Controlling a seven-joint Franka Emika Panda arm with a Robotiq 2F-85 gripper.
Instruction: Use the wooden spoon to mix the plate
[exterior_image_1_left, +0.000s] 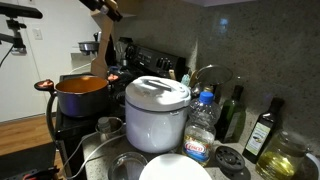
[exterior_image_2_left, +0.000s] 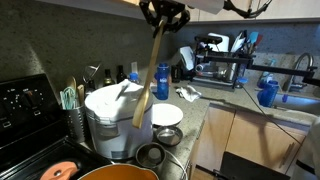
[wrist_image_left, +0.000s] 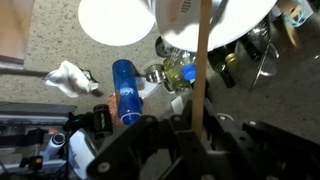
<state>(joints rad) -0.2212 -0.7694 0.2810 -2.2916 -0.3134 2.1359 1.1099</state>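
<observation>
The wooden spoon (exterior_image_2_left: 150, 68) is long, pale and light brown, with a flat straight handle and a flat, blunt-ended head at the bottom; it hangs in the air, tilted, and the jaws are shut tight on the top of its handle. Its head is up in the air, in front of the big white rice cooker (exterior_image_2_left: 112, 120) and well away from the plate (exterior_image_2_left: 167, 114); I cannot tell if it touches the cooker. The plate is white, round and plain; it lies on the worktop (exterior_image_2_left: 196, 108) between the rice cooker and the open edge. A small shiny dish (exterior_image_2_left: 167, 136) sits just beside the plate, on the side of the orange pot (exterior_image_2_left: 112, 172); a blue bottle (exterior_image_2_left: 162, 80) stands behind the plate, near the wall edge. In the wrist view the handle crosses over the rice cooker's rim; a white cloth (wrist_image_left: 70, 77) lies on the worktop near the blue bottle. In an exterior view a clear bottle (exterior_image_1_left: 200, 125), a green bottle (exterior_image_1_left: 235, 110) and an oil bottle (exterior_image_1_left: 262, 130) stand close beside the rice cooker.
</observation>
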